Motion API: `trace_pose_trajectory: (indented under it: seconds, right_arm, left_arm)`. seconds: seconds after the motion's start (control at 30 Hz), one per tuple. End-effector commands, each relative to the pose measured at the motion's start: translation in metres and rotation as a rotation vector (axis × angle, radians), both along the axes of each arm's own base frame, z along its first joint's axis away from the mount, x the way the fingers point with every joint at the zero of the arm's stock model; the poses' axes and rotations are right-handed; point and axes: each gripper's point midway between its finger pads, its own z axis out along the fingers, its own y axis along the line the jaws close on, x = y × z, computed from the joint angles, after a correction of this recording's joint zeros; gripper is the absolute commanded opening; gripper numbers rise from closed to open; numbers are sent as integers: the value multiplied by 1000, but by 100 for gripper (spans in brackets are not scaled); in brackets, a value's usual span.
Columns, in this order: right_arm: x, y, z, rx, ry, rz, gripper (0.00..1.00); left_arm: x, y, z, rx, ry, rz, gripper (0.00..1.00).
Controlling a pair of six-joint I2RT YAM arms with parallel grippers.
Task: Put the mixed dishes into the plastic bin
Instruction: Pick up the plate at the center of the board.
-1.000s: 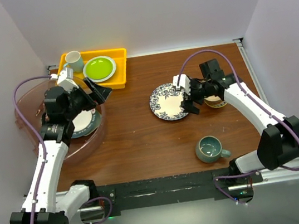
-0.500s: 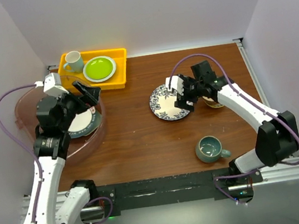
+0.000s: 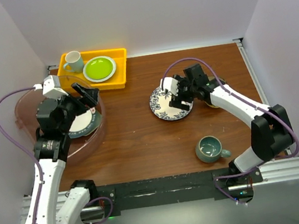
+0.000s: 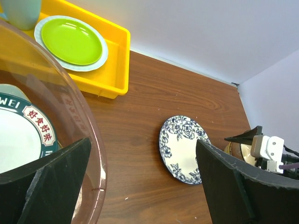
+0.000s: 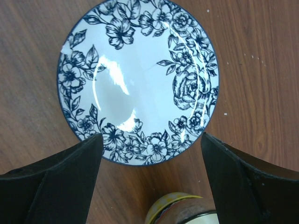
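Right of centre on the brown wooden tabletop lies the round white glazed plate with a dark blue flower pattern, flat and face up. It is well apart from the large round transparent pinkish plastic bin at the left edge.

The right gripper hovers over this plate, its fingers spread wide and holding nothing. In the wrist view, one finger stands off each side of the plate's near rim. The left gripper hangs above the bin's rim, its fingers equally wide and empty. A white plate with a red-and-green lettered rim already lies inside the bin.

The cream-tan bowl sits just beside the flowered plate on the gripper's side, and the teal mug stands near the front edge.

The flowered plate looks like glazed ceramic: stiff, fairly heavy for its thickness, slick under the fingers, and liable to chip or crack if dropped. It rests flat on the wood, so the raised rim is probably the only place to take hold, with one finger over the lip and one under it. Held at one edge, it will tend to droop, so it needs a firm pinch. The bowl is close enough to be nudged during the approach.
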Motion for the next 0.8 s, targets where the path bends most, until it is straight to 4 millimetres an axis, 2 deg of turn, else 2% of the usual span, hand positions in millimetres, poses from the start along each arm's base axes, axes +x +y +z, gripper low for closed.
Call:
trace_pose_trajectory:
  seconds: [0.0,0.17,0.23,0.27,0.43,0.53,0.57,0.67,0.77]
  right_arm:
    - [19,-1,4,17,-46,-84,88]
    - [22,1,-4,20,-15,-102,86]
    - [15,6,-10,30,26,-76,84]
    - [11,10,-11,36,46,-53,82]
    - [-42,30,-47,-19,167,106,79]
    - [-46,39,-59,-51,119,96,80]
    - [-35,29,-63,-94,83,9,80]
    - [-16,26,-66,-129,-9,-67,80]
    - [-12,26,-74,-155,-48,-75,79]
  left_arm:
    - [4,0,6,21,-37,-4,100]
    - [6,-2,6,22,-32,-13,100]
    - [6,-2,5,22,-29,-13,100]
    - [5,-2,5,22,-29,-13,100]
    - [5,-3,4,18,-27,-19,100]
    - [5,-4,5,13,-27,-22,100]
    - [5,-5,5,11,-29,-25,100]
    - [5,-5,5,4,-27,-27,100]
    - [5,-6,7,-2,-29,-29,100]
